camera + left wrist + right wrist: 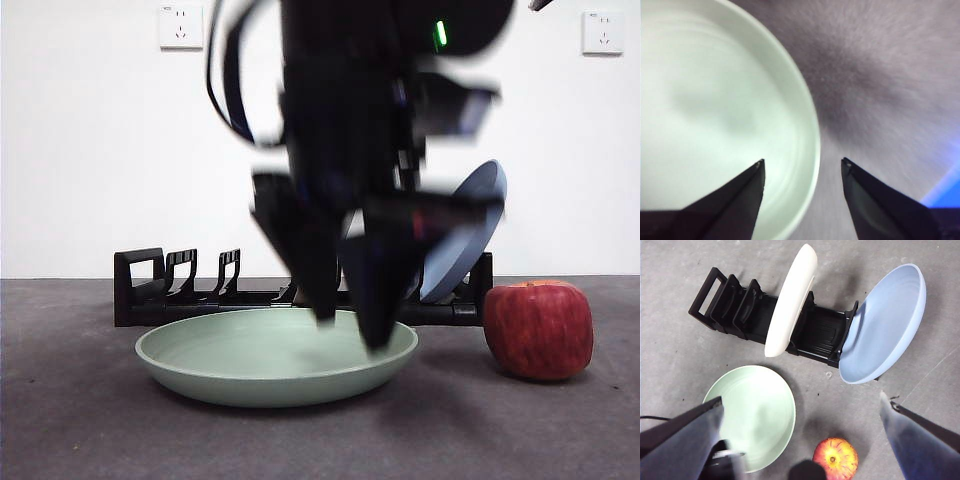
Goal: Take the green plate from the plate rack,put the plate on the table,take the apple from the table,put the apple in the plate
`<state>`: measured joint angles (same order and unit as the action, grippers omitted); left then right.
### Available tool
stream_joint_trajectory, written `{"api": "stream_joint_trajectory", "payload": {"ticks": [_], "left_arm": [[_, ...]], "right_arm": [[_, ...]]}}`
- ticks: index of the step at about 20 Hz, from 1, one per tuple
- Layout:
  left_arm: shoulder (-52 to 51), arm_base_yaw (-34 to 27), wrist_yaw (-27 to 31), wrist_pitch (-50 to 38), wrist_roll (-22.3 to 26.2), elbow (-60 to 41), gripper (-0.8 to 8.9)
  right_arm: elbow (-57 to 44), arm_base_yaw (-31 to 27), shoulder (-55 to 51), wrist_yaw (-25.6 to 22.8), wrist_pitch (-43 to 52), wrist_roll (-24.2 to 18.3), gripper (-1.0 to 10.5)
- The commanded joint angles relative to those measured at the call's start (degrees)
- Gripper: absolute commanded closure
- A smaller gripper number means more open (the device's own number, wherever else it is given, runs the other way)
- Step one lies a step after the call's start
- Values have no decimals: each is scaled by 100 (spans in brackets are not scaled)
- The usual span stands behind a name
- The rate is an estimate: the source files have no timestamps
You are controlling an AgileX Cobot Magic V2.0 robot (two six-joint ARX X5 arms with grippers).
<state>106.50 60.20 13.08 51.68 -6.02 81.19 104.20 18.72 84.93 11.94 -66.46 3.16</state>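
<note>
Green plate (230, 365) flat on table (80, 430), left gripper (802, 167) open above rim.

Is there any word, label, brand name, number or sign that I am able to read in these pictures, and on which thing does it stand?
None can be read.
The two white wall sockets bear tiny marks, too small to read.
The pale green round plate, red apple and black slotted plate rack carry no text.
</note>
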Motion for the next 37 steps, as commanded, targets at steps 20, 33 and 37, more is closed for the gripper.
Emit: {"api": "stream_joint_trajectory", "payload": {"ticks": [20, 33, 37], "left_arm": [[-6428, 162, -542, 1150, -151, -9, 557], [-6426, 162, -564, 1958, -402, -11, 557], [-6426, 162, -562, 2096, -494, -11, 557]], "right_arm": [[-1967, 953, -1362, -1453, -553, 315, 415], [-4721, 1056, -1071, -1451, 2194, 584, 511], [-4721, 1047, -601, -1456, 2476, 579, 509]]}}
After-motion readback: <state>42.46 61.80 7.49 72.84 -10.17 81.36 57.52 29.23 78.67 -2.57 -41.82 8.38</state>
